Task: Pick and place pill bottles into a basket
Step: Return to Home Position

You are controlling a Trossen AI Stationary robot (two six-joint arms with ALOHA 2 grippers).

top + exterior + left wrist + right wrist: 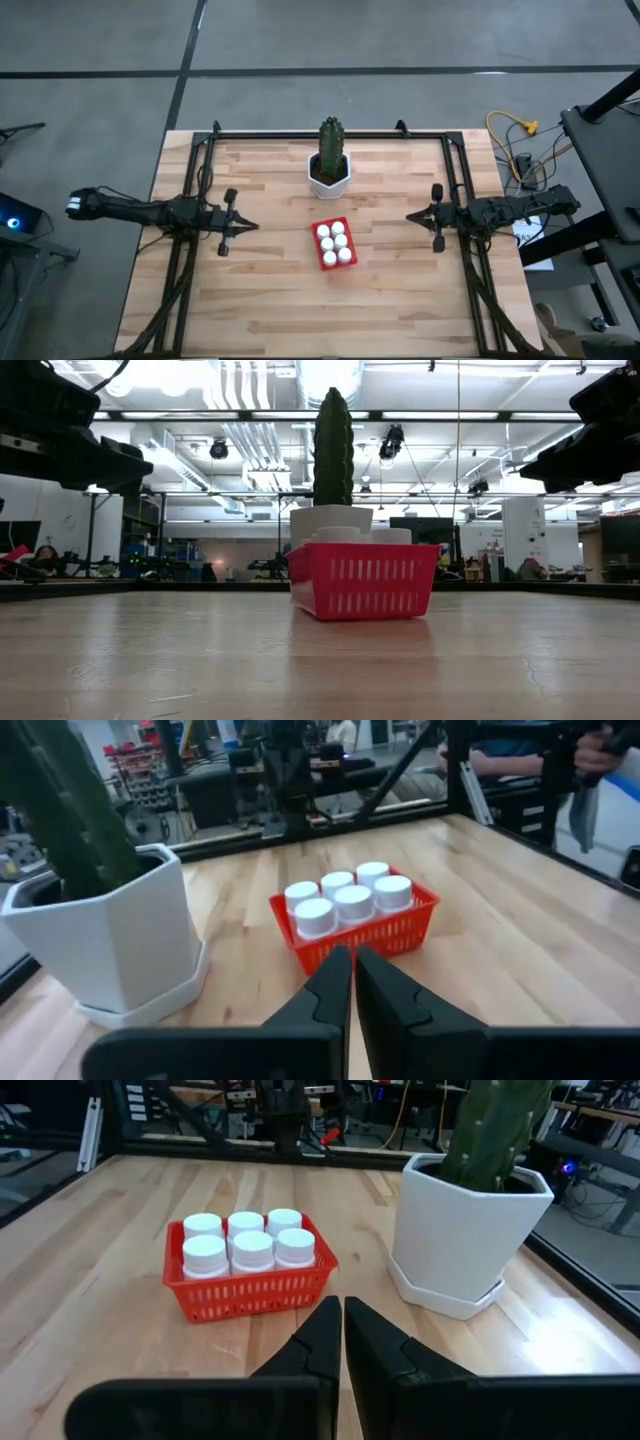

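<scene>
Though basket lies skewed, pill bottles stand upright; caps up.

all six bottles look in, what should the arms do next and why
Probably just park both arms at rest. All six small white capped pill bottles stand inside the red plastic rectangular basket, and none lies on the wooden table. The left gripper and right gripper are shut, empty and well clear on either side.
</scene>
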